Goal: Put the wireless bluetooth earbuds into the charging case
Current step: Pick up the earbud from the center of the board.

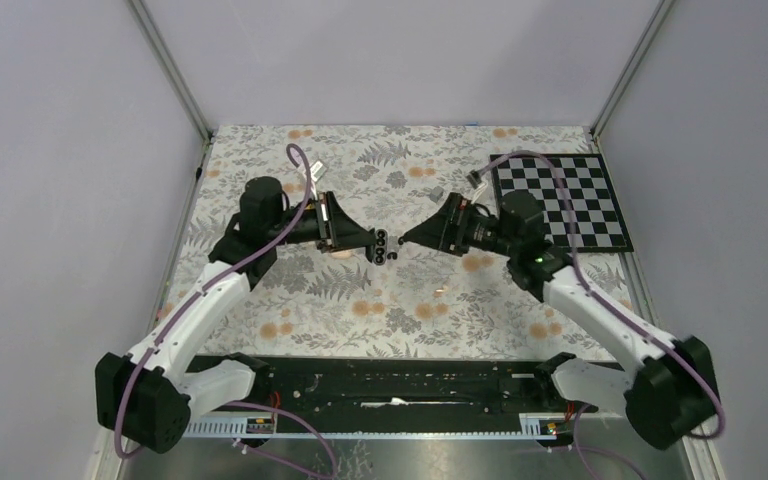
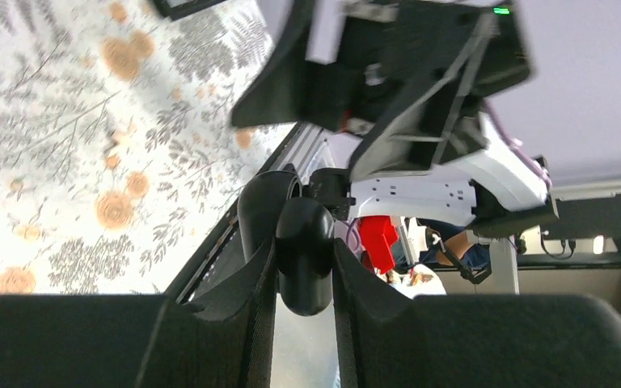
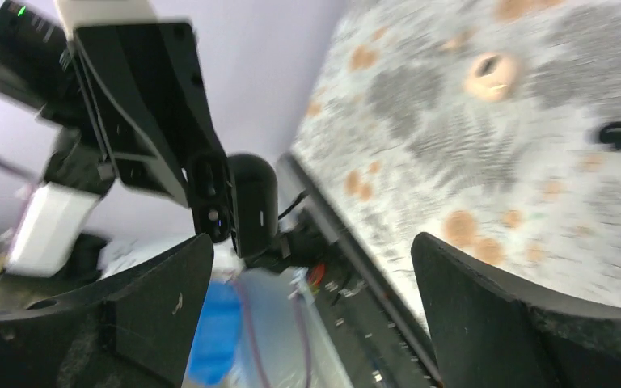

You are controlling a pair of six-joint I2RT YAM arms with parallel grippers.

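My left gripper [image 1: 374, 241] is shut on the black oval charging case [image 2: 303, 252] and holds it above the middle of the table. The case's lid [image 2: 265, 208] stands open; it also shows in the top view [image 1: 386, 241]. My right gripper [image 1: 407, 239] faces it from the right, close by, with its fingers [image 3: 158, 303] spread wide and nothing between them. The case shows in the right wrist view [image 3: 252, 202]. A tiny black nub, seemingly an earbud [image 3: 614, 134], lies on the cloth. A small dark speck [image 1: 392, 256] lies just below the case. Whether an earbud sits in the case is hidden.
A small grey block [image 1: 440, 197] lies behind the right gripper. A checkerboard [image 1: 560, 200] lies at the back right. The floral cloth [image 1: 360, 300] covers the table, with a black rail [image 1: 390, 385] along its near edge.
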